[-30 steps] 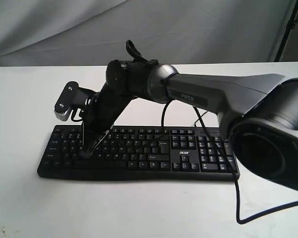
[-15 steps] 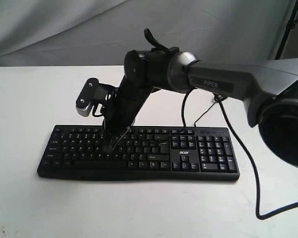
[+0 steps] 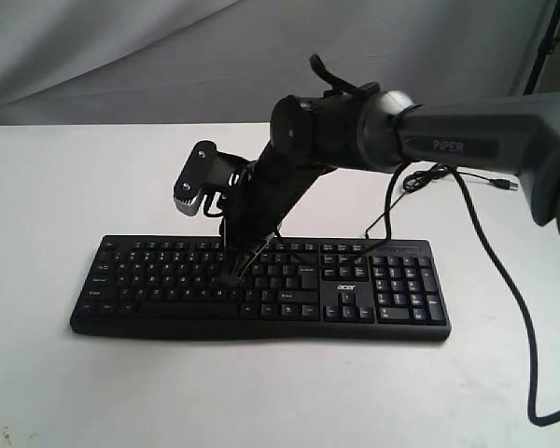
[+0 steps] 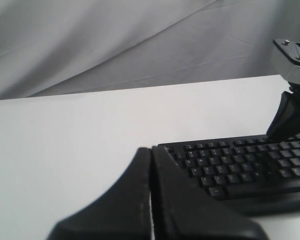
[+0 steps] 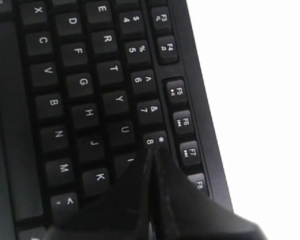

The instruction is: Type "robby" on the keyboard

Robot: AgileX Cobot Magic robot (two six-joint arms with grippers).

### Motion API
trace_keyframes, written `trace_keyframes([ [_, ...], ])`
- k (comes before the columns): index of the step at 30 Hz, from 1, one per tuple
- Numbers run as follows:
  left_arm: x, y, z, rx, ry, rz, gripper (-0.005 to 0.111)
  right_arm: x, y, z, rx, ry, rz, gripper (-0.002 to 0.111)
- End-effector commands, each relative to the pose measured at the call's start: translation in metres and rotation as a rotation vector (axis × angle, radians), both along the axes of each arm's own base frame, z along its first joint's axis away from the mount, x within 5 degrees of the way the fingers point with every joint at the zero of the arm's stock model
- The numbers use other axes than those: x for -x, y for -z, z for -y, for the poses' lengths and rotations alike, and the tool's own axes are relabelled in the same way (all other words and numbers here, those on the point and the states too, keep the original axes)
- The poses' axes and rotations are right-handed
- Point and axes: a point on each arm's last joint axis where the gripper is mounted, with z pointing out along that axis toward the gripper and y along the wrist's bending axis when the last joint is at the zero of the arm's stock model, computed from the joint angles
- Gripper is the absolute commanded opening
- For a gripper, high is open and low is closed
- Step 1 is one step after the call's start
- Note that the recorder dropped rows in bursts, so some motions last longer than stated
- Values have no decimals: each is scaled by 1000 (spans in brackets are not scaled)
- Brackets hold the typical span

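Note:
The black keyboard lies across the middle of the white table, number pad on the right. My right arm reaches over it from the right, and my right gripper points down at the letter keys with its fingers pressed together. In the right wrist view the right gripper has its tips at the edge of the 8 key, beside I, on the keyboard; the keys under the fingers are hidden. My left gripper is shut on nothing, off the keyboard's left end, and does not show in the exterior view.
A thin black cable runs from the keyboard's back edge to a loose plug on the table. Another black cable loops down at the right. The table is white, with a grey cloth backdrop behind.
My right gripper has travelled rightward along the keyboard, from the left-hand letter keys to the middle of the letter block, staying shut. The cable loop at the right swung with the arm.

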Motion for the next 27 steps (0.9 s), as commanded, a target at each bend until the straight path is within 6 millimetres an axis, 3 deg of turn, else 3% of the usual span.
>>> trace_keyframes([
  [1,0,1,0,-1,6,5,0,-1,-2,4,-10,7,-6,0],
  [23,0,1,0,-1,6,5,0,-6,3,15,-5,62,-62,0],
  [27,0,1,0,-1,6,5,0,-4,13,20,1,81,-58,0],
])
